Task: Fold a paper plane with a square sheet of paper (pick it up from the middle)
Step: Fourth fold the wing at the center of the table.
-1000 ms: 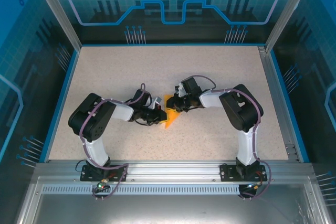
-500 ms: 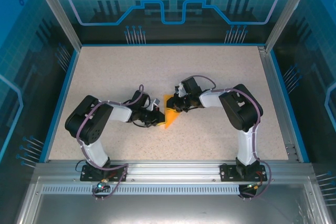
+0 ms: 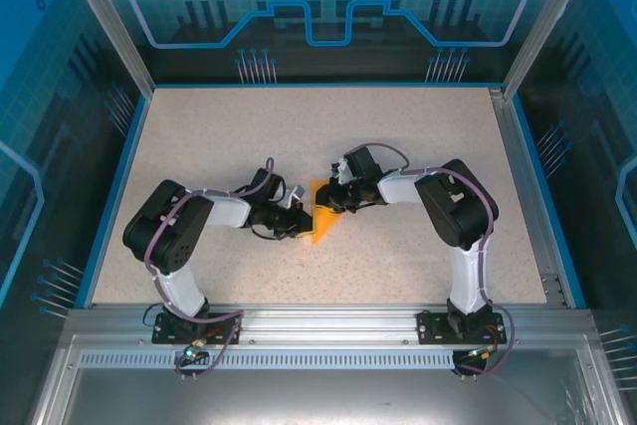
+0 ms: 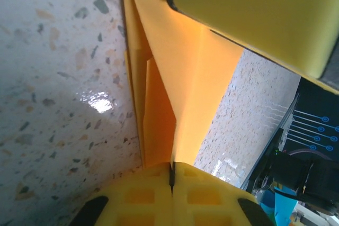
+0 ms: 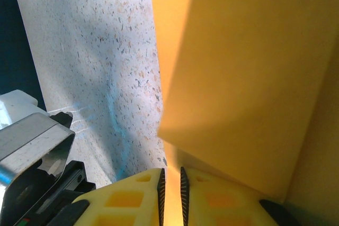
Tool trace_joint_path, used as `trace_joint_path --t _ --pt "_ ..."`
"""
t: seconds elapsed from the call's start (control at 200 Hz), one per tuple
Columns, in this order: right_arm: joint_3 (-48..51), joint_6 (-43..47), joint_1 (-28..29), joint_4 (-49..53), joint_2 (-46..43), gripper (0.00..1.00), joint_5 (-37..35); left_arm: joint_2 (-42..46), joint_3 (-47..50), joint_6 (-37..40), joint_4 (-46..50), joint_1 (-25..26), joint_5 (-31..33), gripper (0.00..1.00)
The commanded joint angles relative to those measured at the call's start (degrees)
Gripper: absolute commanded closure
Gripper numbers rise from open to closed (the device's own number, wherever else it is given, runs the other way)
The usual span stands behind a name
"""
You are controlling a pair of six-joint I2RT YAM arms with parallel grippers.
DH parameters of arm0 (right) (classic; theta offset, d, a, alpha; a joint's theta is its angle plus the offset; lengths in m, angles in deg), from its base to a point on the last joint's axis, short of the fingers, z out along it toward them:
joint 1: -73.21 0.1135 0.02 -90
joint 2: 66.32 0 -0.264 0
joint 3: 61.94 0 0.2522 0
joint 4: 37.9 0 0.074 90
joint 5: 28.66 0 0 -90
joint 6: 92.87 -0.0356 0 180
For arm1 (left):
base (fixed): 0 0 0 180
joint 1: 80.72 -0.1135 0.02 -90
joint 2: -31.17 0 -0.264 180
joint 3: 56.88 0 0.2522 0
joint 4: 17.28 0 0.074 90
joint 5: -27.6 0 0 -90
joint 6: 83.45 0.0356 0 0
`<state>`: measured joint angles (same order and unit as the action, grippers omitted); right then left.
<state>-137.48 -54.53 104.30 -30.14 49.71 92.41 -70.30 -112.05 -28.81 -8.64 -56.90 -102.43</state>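
Note:
The square sheet of paper [image 3: 321, 220] is orange-yellow and partly folded, with creased layers narrowing to a point. It sits just above the table's middle, held between both arms. My left gripper [image 3: 303, 219] is shut on its near-left edge; in the left wrist view the yellow fingertips [image 4: 153, 178] meet on the paper [image 4: 185, 78] with no gap. My right gripper [image 3: 329, 197] is part open at the far edge. In the right wrist view a thin fold of paper [image 5: 243, 78] runs between the toothed pads [image 5: 161, 183] of this gripper [image 5: 170, 178].
Speckled beige tabletop [image 3: 299, 136] bounded by a blue rim and metal frame posts. One yellow finger of the right gripper [image 4: 254, 14] looms at the top of the left wrist view. The left arm's grey wrist [image 5: 32, 146] lies close by in the right wrist view.
The left arm's elbow has shifted slightly left and back. Both grippers and the paper stay where they were.

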Motion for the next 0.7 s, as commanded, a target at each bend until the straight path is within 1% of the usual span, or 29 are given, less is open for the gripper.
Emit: trace_joint_path --t 0.0,0.11,0.175,0.295,0.37,0.455,0.565,0.63,0.695 --pt "1.59 0.69 -0.77 4.91 3.67 0.81 -4.97 -1.43 -1.2 3.95 12.02 -0.16 -2.7 0.98" --pt "1.78 0.92 -0.75 5.41 3.68 0.82 -5.14 -1.55 -1.16 4.07 13.77 -0.1 -3.55 0.92" --pt "1.79 1.05 -0.71 5.77 3.68 0.82 -5.41 -1.82 -1.4 4.59 15.06 -0.02 -3.55 0.91" --pt "1.71 1.17 -0.73 6.0 3.68 0.82 -5.36 0.86 0.9 2.71 11.81 -0.06 -4.09 0.88" --pt "1.7 1.25 -0.77 6.35 3.51 0.82 -5.67 4.12 2.91 1.08 9.45 -0.07 -3.24 0.81" --pt "1.62 1.18 -0.75 6.4 3.46 0.83 -5.77 7.88 4.38 -0.5 8.37 -0.1 -1.71 0.8" --pt "1.61 1.22 -0.84 6.48 3.46 0.83 -5.77 12.44 5.78 -2.53 7.76 -0.24 2.31 0.78" --pt "1.54 1.32 -0.77 6.61 3.5 0.82 -5.69 13.76 5.91 -4.05 7.52 -0.32 3.99 0.79" --pt "1.55 1.47 -0.77 6.59 3.5 0.83 -5.68 14.01 5.74 -5.81 6.12 -0.29 3.92 0.79"
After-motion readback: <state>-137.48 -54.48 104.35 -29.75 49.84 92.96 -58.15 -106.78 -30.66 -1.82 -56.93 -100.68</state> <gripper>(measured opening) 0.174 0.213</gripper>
